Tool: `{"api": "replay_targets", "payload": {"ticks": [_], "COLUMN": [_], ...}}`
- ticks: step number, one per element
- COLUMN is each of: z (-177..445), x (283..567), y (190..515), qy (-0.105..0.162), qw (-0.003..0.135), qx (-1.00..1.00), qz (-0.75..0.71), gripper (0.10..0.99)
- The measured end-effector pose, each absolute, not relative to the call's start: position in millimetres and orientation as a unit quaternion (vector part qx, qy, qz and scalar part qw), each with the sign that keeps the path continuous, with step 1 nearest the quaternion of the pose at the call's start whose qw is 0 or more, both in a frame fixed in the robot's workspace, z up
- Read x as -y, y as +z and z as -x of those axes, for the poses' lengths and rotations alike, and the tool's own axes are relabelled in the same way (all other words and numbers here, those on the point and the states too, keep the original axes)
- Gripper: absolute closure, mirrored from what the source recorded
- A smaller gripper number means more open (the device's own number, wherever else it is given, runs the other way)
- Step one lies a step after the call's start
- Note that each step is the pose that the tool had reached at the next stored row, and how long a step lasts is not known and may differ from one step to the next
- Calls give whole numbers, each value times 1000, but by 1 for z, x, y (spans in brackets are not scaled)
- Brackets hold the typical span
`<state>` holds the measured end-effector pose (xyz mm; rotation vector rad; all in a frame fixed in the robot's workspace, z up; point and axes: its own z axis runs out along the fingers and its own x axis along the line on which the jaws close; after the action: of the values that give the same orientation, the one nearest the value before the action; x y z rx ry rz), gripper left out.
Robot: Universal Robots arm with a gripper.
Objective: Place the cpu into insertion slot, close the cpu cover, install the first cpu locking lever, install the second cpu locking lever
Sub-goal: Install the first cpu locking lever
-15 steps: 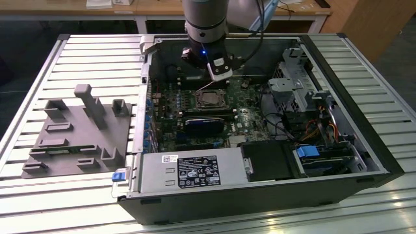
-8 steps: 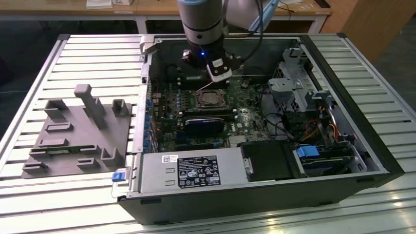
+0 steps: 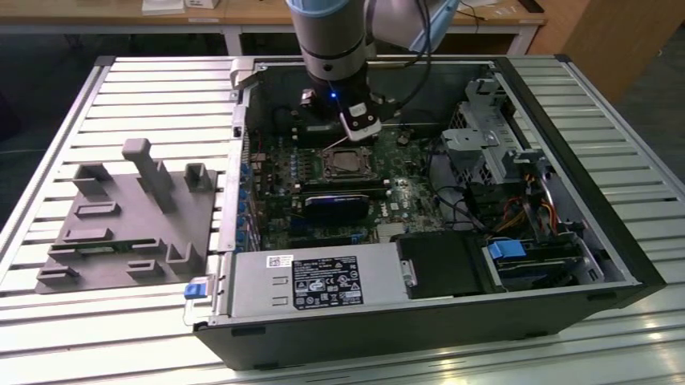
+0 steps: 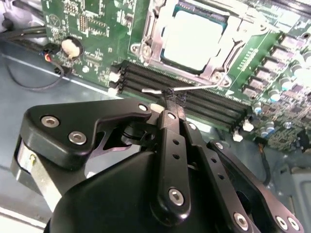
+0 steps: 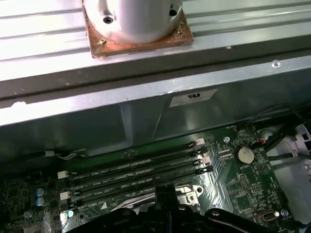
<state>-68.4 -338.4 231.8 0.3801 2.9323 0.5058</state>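
The cpu (image 4: 194, 39) is a silver square chip lying in the insertion slot (image 4: 146, 48) on the green motherboard, also seen as the cpu (image 3: 345, 163) in the exterior view. The cpu cover (image 4: 154, 29), a silver frame, lies down around the chip. A thin silver cpu locking lever (image 4: 204, 87) runs along the socket's edge over the black memory slots (image 4: 214, 104). My gripper (image 4: 170, 99) has its black fingers closed together on nothing, right by this lever. In the exterior view the gripper (image 3: 358, 132) hangs just behind the socket.
A grey fixture block (image 3: 128, 216) sits on the slatted table at the exterior view's left. Inside the case are the power supply (image 3: 310, 281), a drive cage (image 3: 492, 144) and cables (image 3: 471, 208). A coin battery (image 4: 71, 47) and loose wires (image 4: 29, 82) lie close to the gripper.
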Motion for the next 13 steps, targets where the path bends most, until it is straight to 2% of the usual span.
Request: {"api": "replay_targets", "payload": {"ticks": [13], "z": [69], "x": [335], "y": [223], "qy": [151], "qw": [73], "qx": [-978], "qz": [-125], "gripper": [980]}}
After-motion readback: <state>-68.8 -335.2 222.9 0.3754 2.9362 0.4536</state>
